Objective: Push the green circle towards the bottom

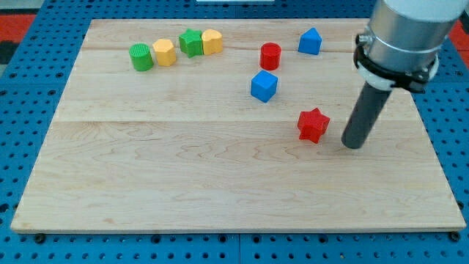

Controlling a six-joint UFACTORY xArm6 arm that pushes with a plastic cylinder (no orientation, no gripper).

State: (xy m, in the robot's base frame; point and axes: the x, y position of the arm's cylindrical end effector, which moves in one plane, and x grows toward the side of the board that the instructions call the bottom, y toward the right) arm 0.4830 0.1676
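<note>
**status: push not yet begun**

the green circle [141, 56] sits at the board's 10 o'clock corner, touching a yellow block [165, 53], likely hexagonal. it appears untouched; the whole travel toward 6 o'clock is left. my tip [353, 145], a bare rod holding nothing, stands at 3 o'clock beside the red star [313, 125]. the wooden board [183, 183] lies on blue pegboard [15, 110].

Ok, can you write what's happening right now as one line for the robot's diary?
target: green circle, top left beside yellow block | my tip: far right, next to red star | push: not begun
</note>
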